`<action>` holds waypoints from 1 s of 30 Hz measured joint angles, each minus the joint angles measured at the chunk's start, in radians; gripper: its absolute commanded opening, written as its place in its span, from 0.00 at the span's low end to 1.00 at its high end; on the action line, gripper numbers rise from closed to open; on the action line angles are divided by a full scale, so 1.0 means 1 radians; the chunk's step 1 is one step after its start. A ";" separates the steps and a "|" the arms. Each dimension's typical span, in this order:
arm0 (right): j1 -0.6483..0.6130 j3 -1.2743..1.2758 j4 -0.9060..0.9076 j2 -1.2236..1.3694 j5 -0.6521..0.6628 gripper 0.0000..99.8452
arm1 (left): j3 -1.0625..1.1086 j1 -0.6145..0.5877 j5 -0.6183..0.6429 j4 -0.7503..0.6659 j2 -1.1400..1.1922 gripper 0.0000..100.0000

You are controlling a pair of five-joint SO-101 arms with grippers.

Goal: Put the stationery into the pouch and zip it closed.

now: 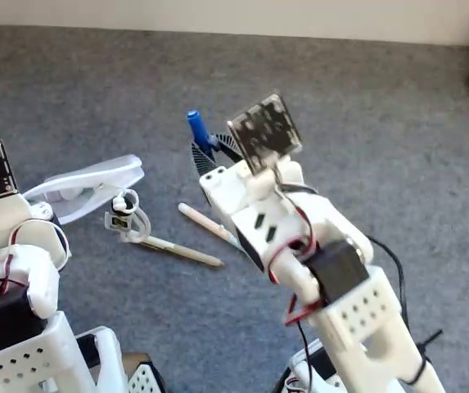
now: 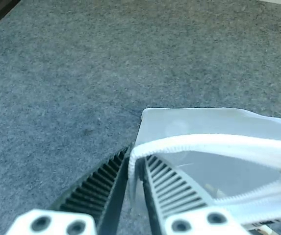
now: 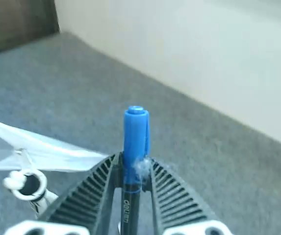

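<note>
Left fingers point(image 2: 133, 164) clenched on one lip of the pouch point(image 1: 87, 187), holding it at the left side of the table point(image 1: 398, 106), apparently raised off the surface, mouth turned toward the middle. I read this as keeping the opening spread and steady so the other arm has a target. Zip not closed; the zip pull ring point(image 1: 128, 214) hangs just below the mouth. Right fingers point(image 3: 134, 160) grasp the blue pen point(image 3: 136, 126) by the lower part of its cap, cap end sticking out past the fingertips, held up beyond the pouch mouth and apart from it. My judgement: the pen must be swung round toward the mouth before it can go in. A pale pen point(image 1: 187, 252) and a second pale pen point(image 1: 208, 223) lie on the table near the mouth, not yet loaded. Pouch wall is translucent; I cannot tell whether anything is inside. Stage: early, first item in hand.
</note>
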 measured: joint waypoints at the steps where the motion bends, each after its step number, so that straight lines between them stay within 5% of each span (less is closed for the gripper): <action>1: -0.011 0.015 -0.011 -0.025 0.000 0.01 | 0.000 0.000 0.000 0.000 0.000 0.01; 21: -0.213 0.331 -0.384 -0.331 0.000 0.01 | 0.000 0.000 0.000 0.000 0.000 0.01; 30: -0.387 0.677 -0.901 -0.402 0.000 0.01 | 0.002 0.000 0.000 0.000 0.000 0.01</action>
